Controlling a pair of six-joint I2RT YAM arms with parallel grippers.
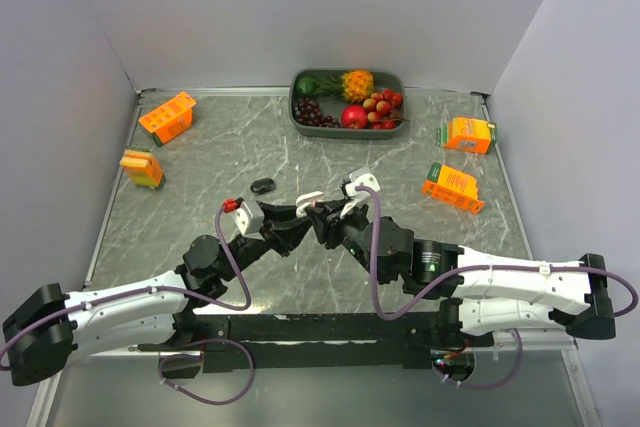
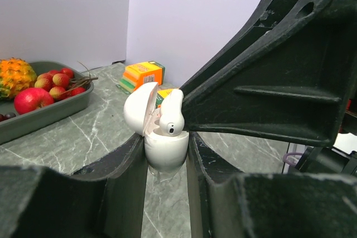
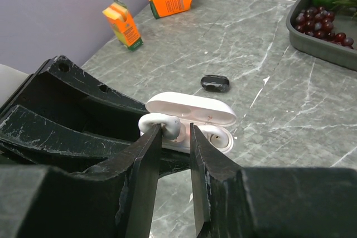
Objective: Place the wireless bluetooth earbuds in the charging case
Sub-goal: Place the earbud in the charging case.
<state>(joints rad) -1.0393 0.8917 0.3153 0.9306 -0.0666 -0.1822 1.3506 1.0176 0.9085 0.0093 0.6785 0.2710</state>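
Firmly, the left claw (image 2: 166, 165) clamps the open white charging case (image 2: 167, 147) by its base. Jaws of the right claw (image 3: 175, 133) sit either side of a white earbud (image 3: 166, 125) standing in the case; whether they pinch it is unclear.

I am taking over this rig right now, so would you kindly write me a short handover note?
Left pincer: shut on the white charging case, which is upright with its lid open.
Right pincer: jaws either side of a white earbud at the case's mouth; gripping or letting go, I cannot tell.
Done: case opened, one earbud brought to it, though most of it sticks out.
Left: seat that earbud, insert the others (none clearly in view), close the lid.
Note: a small black object lies on the table; I cannot tell what it is.
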